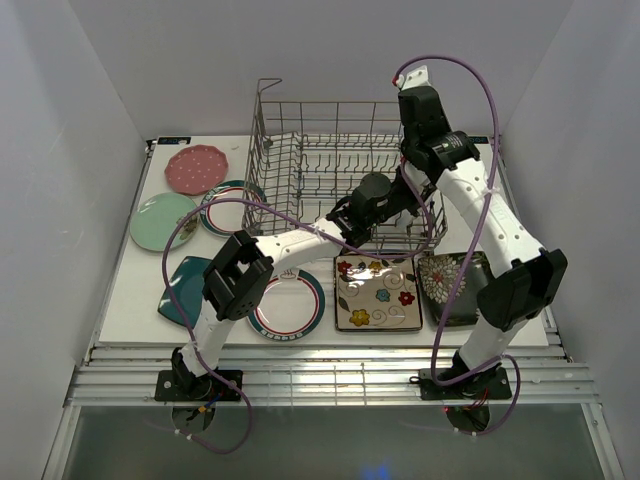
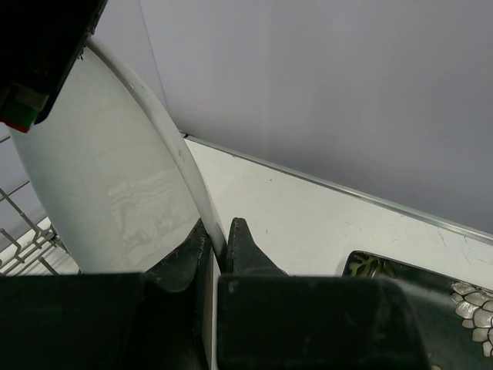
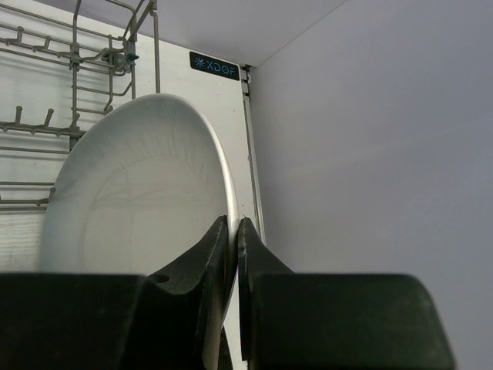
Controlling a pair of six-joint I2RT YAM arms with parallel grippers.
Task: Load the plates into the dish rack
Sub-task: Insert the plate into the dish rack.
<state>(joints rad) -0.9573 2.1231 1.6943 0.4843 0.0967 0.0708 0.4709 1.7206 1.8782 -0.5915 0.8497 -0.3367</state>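
A white oval plate (image 2: 100,177) stands on edge in the air over the right end of the dish rack (image 1: 300,160), held by both arms. In the left wrist view my left gripper (image 2: 218,231) is shut on the plate's rim. My right gripper (image 3: 233,223) pinches the rim of the same plate (image 3: 139,193) from the other side. In the top view the two grippers, left (image 1: 393,197) and right (image 1: 412,182), meet at the rack's right wall, and the plate is mostly hidden between them. The rack holds no plates that I can see.
Plates lie flat around the rack: pink dotted (image 1: 196,168), mint green (image 1: 163,221), a rimmed round (image 1: 225,207), a second rimmed round (image 1: 290,305), teal square (image 1: 185,290), light floral square (image 1: 377,292) and dark floral square (image 1: 450,285). White walls enclose the table on three sides.
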